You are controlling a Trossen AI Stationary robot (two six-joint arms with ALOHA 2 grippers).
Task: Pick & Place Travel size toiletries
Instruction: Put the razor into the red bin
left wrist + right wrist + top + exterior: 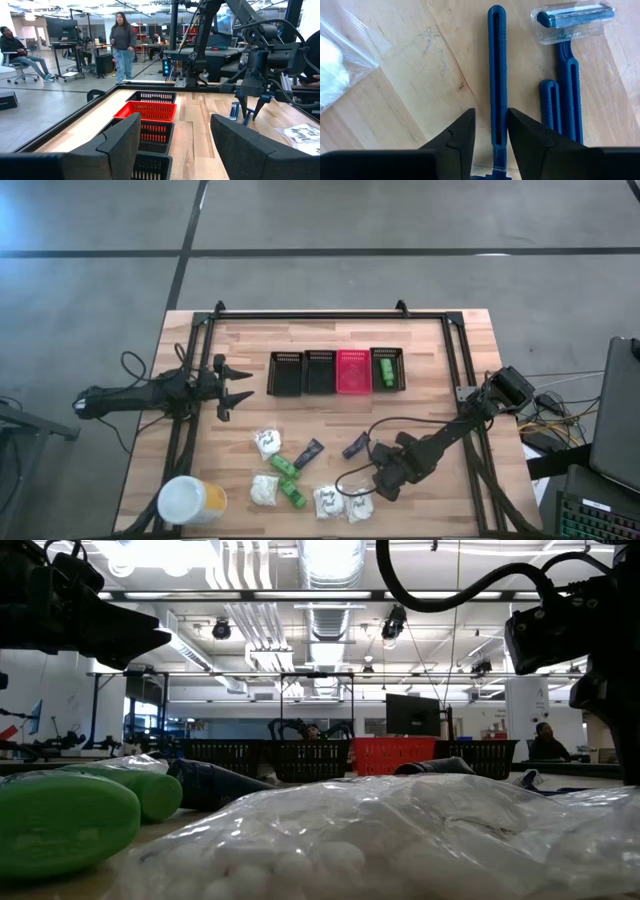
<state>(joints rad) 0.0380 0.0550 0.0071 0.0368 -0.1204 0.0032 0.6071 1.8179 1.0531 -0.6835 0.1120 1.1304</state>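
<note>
Right wrist view shows the right gripper (490,131) low over the wooden table (420,65), its fingers parted with a blue razor handle (497,75) lying between the tips, and a second razor (568,60) just beside it. High view puts the left gripper (240,385) with fingers spread open, near the black mesh basket (285,372). White packets (267,443) and green bottles (286,467) lie scattered at the table's front.

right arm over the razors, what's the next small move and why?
Probably lower a little and close. The right hand is open, its fingers straddling one blue razor's handle lying flat on the table. A second razor lies close beside, so descend straight.
</note>
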